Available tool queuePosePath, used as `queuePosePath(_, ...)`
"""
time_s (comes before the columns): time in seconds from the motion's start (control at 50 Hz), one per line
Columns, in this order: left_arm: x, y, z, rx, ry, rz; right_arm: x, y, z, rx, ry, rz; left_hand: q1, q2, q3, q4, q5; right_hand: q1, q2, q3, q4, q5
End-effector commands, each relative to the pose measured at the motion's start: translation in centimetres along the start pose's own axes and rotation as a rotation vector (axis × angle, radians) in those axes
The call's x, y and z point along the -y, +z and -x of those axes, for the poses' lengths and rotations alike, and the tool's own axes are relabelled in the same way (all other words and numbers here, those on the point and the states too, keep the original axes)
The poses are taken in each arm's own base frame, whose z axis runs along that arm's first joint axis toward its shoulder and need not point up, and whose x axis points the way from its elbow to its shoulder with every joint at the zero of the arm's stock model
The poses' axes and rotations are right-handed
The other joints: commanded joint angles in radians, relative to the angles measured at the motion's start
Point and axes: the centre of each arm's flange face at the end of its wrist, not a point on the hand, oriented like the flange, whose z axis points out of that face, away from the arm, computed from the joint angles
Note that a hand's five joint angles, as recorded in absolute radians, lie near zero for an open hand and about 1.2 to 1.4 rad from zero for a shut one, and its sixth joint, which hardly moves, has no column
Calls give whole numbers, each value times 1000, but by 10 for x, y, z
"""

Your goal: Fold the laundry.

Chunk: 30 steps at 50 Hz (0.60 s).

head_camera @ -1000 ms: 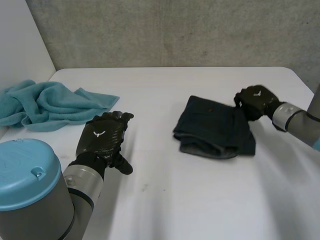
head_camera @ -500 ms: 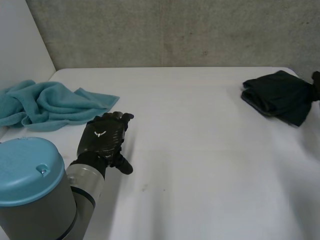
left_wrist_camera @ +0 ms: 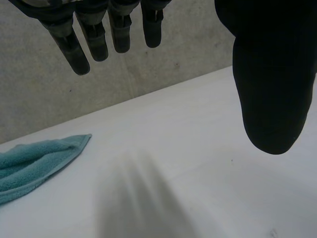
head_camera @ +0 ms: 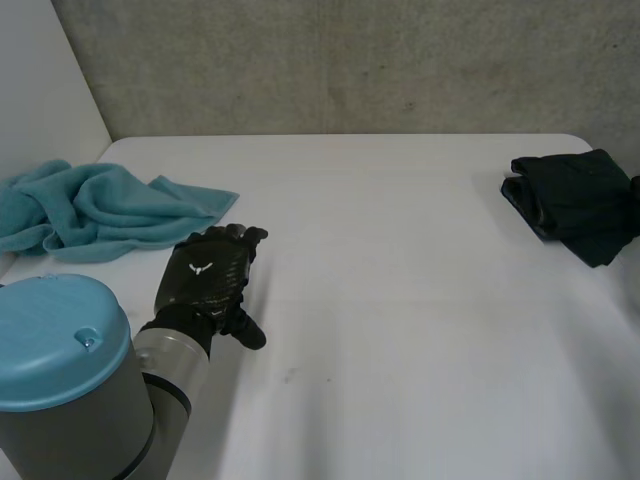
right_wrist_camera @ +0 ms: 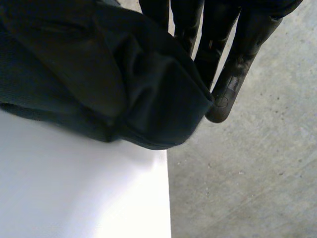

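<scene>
A dark folded garment (head_camera: pixel 570 200) lies at the table's far right edge. In the right wrist view its bunched end (right_wrist_camera: pixel 99 74) rests against my right hand (right_wrist_camera: pixel 237 49), whose fingers reach past the table's edge and hold that end; the thumb lies over the front of the cloth. My left hand (head_camera: pixel 205 275) rests low over the white table (head_camera: pixel 400 330) at the front left, open with fingers (left_wrist_camera: pixel 94 39) straight and the thumb (left_wrist_camera: pixel 272 74) spread, holding nothing.
A crumpled teal towel (head_camera: pixel 100 205) lies at the back left, its corner (left_wrist_camera: pixel 34 163) a little beyond my left fingertips. The table's right edge (right_wrist_camera: pixel 166 198) drops to a concrete floor (right_wrist_camera: pixel 247 173). My left arm's blue cap (head_camera: pixel 55 340) sits at the front left.
My right hand has carried the dark garment from the table's middle to its far right edge, where it has settled lower. The left hand has not moved.
</scene>
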Motion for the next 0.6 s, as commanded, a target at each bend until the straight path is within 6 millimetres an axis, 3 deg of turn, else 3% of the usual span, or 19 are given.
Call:
queuePosePath(0.02, 1, 0, 0, 0, -1, -3, 10, -6, -8, -13, 6, 18, -13, -27, -3, 3, -45, -700, -895, -896, -896, -899)
queuePosePath(0.08, 2, -1, 0, 1, -2, -8, 22, -8, -22, -42, 6, 1, -13, -27, -3, 3, -45, -700, -895, -896, -896, -899)
queuePosePath(0.18, 3, -1, 1, 3, -3, -9, 39, -10, -62, -117, -11, -25, -13, -27, -3, 3, -45, -700, -895, -896, -896, -899)
queuePosePath(0.28, 9, -1, 3, 8, -8, -27, 50, -15, -85, -176, -70, -16, -13, -27, -3, 3, -45, -700, -895, -896, -896, -899)
queuePosePath(0.36, 12, 0, 5, 16, -13, -38, 80, -24, -112, -276, -175, -31, -13, -27, -3, 3, -45, -700, -895, -896, -896, -899)
queuePosePath(0.42, 19, 2, 8, 26, -20, -60, 114, -36, -126, -324, -207, -83, -13, -27, -3, 3, -45, -700, -895, -896, -896, -899)
queuePosePath(0.52, 27, 7, 12, 42, -24, -82, 154, -52, -125, -322, -145, -168, -14, -28, -3, 2, -46, -700, -895, -896, -896, -899)
queuePosePath(0.6, 39, 10, 15, 55, -30, -119, 199, -75, -83, -184, 4, -277, -14, -28, -3, 2, -46, -700, -895, -896, -896, -899)
